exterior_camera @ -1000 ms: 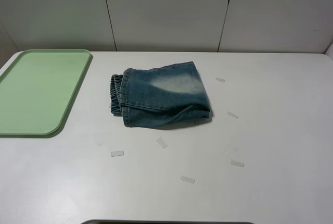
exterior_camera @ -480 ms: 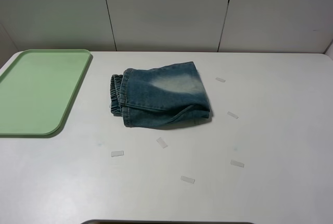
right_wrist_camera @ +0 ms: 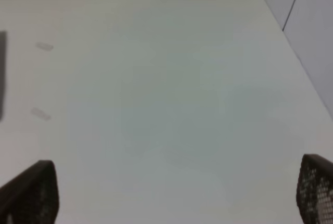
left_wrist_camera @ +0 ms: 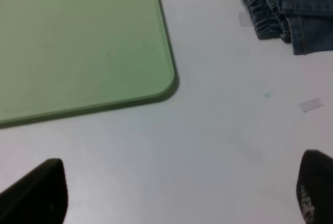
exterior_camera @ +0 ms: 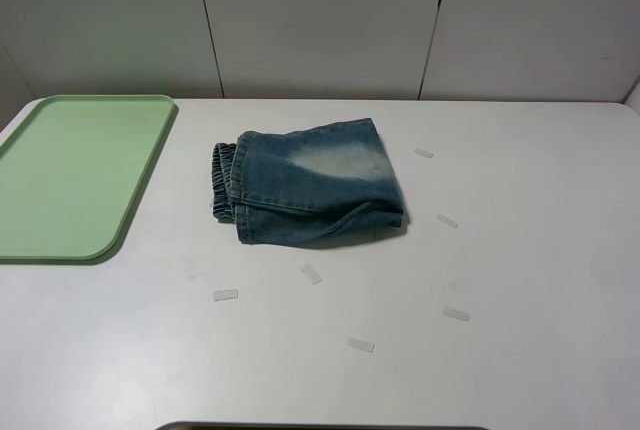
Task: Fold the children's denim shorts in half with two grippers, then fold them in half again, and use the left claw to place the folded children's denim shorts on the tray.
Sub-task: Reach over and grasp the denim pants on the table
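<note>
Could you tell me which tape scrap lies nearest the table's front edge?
The tape scrap farthest in front of the shorts; all others lie farther back.

Exterior high overlooks whole table (exterior_camera: 520, 250); 2 wrist views low, close; left shares tray (left_wrist_camera: 78, 41) corner, shorts (left_wrist_camera: 304, 10) waistband.

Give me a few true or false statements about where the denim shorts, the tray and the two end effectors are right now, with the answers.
The denim shorts lie folded on the table, right of the green tray in the exterior high view. True.
The shorts rest on the tray. False: they lie apart from it, on the table.
The left end effector and the right end effector are both open. True.
The right end effector grips the shorts' waistband. False: it holds nothing.
Small tape strips lie on the table near the shorts. True.
</note>
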`<control>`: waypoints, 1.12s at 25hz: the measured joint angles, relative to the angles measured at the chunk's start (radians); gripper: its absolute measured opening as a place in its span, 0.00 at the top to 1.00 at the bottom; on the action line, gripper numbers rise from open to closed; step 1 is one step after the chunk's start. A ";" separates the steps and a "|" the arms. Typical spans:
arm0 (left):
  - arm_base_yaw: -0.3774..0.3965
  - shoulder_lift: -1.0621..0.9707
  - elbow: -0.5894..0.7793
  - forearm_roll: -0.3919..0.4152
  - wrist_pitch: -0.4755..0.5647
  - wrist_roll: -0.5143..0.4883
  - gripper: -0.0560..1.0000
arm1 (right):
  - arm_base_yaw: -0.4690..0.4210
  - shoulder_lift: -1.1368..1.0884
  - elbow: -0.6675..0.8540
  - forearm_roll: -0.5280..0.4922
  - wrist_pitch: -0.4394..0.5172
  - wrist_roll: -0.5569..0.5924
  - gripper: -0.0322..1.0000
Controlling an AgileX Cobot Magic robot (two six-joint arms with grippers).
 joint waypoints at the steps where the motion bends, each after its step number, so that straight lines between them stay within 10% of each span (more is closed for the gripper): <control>1: 0.000 0.000 0.000 0.000 0.000 0.000 0.12 | 0.000 0.000 0.000 0.000 0.000 0.000 0.30; 28: -0.018 0.000 0.000 -0.001 0.000 0.000 0.12 | 0.000 0.001 0.008 0.126 -0.046 -0.044 0.30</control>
